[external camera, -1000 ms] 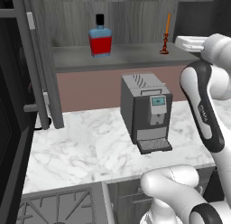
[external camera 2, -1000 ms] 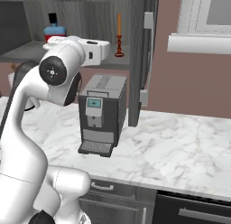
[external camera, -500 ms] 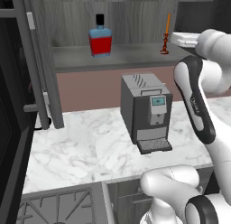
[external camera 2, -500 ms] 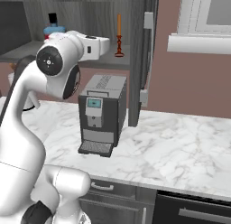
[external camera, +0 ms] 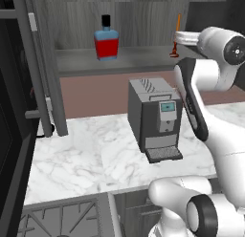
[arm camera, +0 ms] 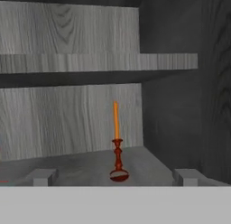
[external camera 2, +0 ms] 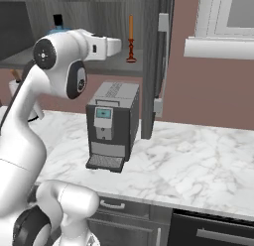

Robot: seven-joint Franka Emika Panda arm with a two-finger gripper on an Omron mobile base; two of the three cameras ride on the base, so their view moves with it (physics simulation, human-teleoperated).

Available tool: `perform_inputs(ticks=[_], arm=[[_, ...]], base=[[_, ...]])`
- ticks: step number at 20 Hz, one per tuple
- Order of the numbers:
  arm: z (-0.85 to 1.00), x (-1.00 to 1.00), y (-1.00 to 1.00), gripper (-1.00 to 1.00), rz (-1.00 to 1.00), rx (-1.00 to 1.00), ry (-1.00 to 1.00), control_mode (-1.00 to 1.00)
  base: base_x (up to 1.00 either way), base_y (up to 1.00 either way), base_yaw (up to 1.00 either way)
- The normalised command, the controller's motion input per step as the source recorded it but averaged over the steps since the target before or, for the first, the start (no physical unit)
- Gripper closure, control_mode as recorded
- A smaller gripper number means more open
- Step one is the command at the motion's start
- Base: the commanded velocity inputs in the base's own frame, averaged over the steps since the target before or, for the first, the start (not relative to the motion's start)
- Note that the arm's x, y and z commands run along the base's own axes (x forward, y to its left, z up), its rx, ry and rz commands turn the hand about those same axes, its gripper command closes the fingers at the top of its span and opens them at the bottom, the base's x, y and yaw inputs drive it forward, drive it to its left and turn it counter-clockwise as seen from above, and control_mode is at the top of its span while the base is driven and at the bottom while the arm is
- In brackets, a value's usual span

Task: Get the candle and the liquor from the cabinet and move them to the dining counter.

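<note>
The cabinet (external camera: 119,60) stands open. On its lower shelf the candle (arm camera: 116,123), a thin orange stick on a dark red holder, stands upright near the right wall, also seen as the candle (external camera: 177,25) and the candle (external camera 2: 131,30). My gripper (arm camera: 115,179) is open, level with the shelf; its fingertips (arm camera: 43,177) straddle the candle's base from short of it, touching nothing. The liquor (external camera: 106,40), a red and blue bottle with a black cap, stands further left on the same shelf; my arm hides most of the liquor (external camera 2: 58,21). The dining counter is out of view.
A grey coffee machine (external camera: 155,119) sits on the marble worktop (external camera: 91,157) right under the cabinet. The open cabinet door (external camera 2: 161,61) hangs to the right of the candle. A second shelf (arm camera: 90,63) runs above it. A stove (external camera: 57,217) lies at the lower left.
My hand has slid closer to the cabinet shelf, toward the candle. The jaws stayed open; the candle and the liquor have not moved.
</note>
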Motion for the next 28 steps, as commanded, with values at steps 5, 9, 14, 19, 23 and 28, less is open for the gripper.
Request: perform_inputs(ticks=[5,9,14,19,23,28], arm=[[0.04,0.19,-0.07,-1.00,-0.16,-0.03,0.11,-1.00],[0.04,0.02,-0.15,-1.00,-0.04,0.00,0.12,-1.00],[0.00,0.12,-0.23,-1.00,0.00,0.00,0.02,-1.00],[0.00,0.19,-0.22,-1.00,0.00,0.00,0.01,-1.00],[0.00,0.09,-0.19,-1.00,0.00,0.00,0.01,-1.00],[0.00,0.05,-0.12,-1.00,0.00,0.00,0.00,-1.00]], base=[[0.00,0.00,0.00],[0.00,0.00,0.00],[0.00,0.00,0.00],[0.00,0.00,0.00],[0.00,0.00,0.00],[0.00,0.00,0.00]])
